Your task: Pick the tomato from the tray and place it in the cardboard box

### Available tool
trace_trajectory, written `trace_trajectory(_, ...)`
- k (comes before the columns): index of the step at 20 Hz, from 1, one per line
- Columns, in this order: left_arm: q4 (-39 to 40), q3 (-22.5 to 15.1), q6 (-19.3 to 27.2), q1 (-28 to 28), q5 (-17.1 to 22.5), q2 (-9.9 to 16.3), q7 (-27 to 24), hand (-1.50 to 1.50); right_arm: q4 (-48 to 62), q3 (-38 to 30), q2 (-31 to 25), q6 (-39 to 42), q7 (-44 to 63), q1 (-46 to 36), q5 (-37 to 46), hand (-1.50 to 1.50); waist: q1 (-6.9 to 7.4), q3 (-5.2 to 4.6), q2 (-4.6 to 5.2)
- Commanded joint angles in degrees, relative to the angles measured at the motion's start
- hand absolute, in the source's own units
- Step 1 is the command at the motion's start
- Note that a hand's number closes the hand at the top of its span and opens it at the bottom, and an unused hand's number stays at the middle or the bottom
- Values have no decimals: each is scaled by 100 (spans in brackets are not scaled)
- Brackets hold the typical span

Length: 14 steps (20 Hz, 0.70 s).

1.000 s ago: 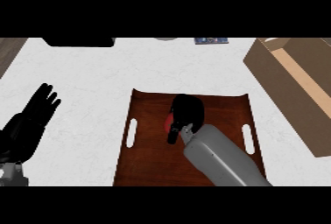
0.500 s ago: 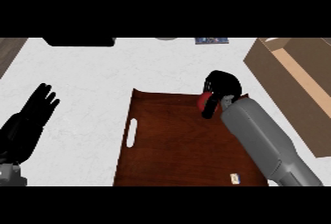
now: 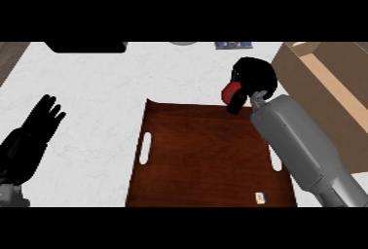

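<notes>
- My right robot hand [image 3: 253,78] curls round the tomato [image 3: 231,92], above the tray [image 3: 201,160]'s far corner, near the cardboard box [image 3: 327,82].
- It looks light, smooth, probably soft; cupping its sides suits it.
- My left robot hand [image 3: 32,136] rests spread at left.

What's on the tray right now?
The tray shows bare wood, plus a small pale object near its front right corner. The right hand holds the tomato; its forearm covers the right edge.
</notes>
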Motion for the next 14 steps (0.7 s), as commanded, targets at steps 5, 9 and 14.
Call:
trace_trajectory(5,82,112,-13,27,-1,-38,3,0,-1991,-21,-102,372,1258,-542,498,150,-98,-3,-52)
trace_trajectory(9,-66,-81,187,-63,-177,-210,141,0,-2328,-491,-482,524,1652,-959,723,150,-64,0,-29)
trace_trajectory(14,-7,136,-250,56,33,-8,29,0,-2525,-905,-763,590,1988,-900,1081,150,-2,-2,-3)
